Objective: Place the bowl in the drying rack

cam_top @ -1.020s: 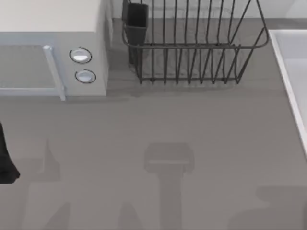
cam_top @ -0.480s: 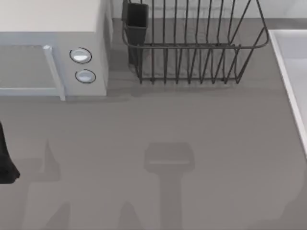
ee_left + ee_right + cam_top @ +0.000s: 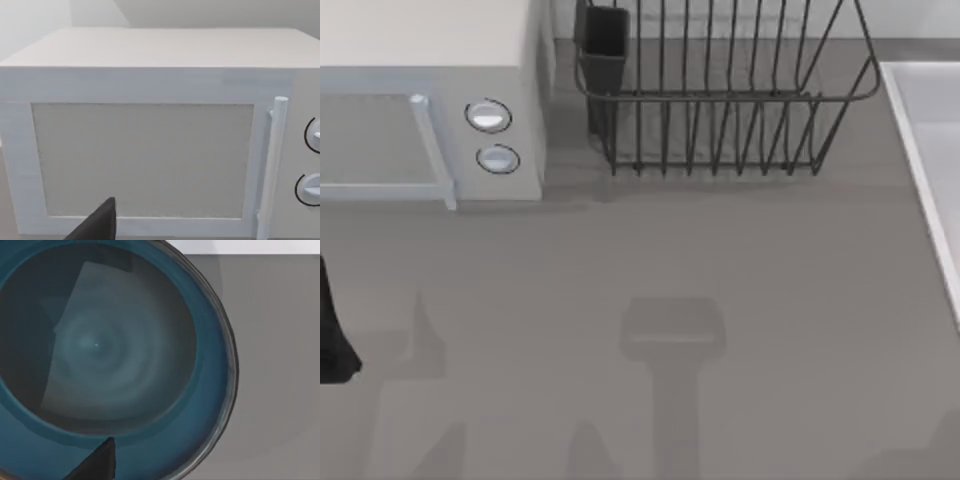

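Right wrist view: the bowl (image 3: 115,355) sits directly under the right claw, very close, its blue inside facing the camera and its thin dark rim curving off toward grey counter (image 3: 280,365). One dark fingertip (image 3: 97,464) of the right claw shows over the bowl's near inner wall. Whether it touches is unclear, and whether the right claw is spread or pinching the bowl cannot be told.

Left wrist view: the left claw faces the white microwave (image 3: 145,130), which is close in front of it with the door shut, the handle (image 3: 272,165) upright and two knobs beside the handle. One dark fingertip (image 3: 100,225) shows low in front of the door; spread or pressed together cannot be told. In the top view the left arm (image 3: 332,335) sits parked at the counter's left edge.

Farther off in the top view, the drying rack (image 3: 720,95) stands at the back of the counter, just right of the microwave, with a dark cup (image 3: 605,45) at its near-left corner and no bowl among the bars that show.

Progress judgement: early. The bowl is not in the rack; the grasp is at most being made. Left to do: secure the bowl, lift it, carry it to the rack, and release it.
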`<state>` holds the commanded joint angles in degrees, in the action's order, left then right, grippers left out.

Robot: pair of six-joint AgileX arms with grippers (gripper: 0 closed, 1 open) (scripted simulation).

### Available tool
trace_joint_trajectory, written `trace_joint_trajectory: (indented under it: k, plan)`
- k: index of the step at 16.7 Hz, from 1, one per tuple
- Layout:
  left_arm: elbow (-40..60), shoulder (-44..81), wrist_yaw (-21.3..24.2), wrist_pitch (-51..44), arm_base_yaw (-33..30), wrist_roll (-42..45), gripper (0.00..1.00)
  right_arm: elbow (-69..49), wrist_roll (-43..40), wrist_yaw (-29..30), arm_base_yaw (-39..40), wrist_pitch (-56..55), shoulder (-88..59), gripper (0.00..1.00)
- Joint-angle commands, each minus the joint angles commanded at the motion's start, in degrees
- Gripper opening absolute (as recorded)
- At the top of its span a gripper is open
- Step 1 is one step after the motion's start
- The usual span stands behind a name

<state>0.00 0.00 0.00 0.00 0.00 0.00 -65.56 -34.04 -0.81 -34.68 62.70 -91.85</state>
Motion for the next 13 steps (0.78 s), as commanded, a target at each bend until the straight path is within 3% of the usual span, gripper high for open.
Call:
trace_joint_trajectory:
  k: [7, 12, 13]
  plan:
    - [0.0, 0.0, 0.0, 0.0, 0.0, 0.0, 1.0, 11.26, 0.3, 0.02, 0.2, -18.08, -6.3, 1.0]
    - [0.0, 0.0, 0.0, 0.0, 0.0, 0.0, 1.0, 12.1, 0.3, 0.02, 0.2, -19.2, -6.83, 1.0]
    - [0.0, 0.0, 0.0, 0.0, 0.0, 0.0, 1.0, 12.1, 0.3, 0.02, 0.2, -19.2, -6.83, 0.92]
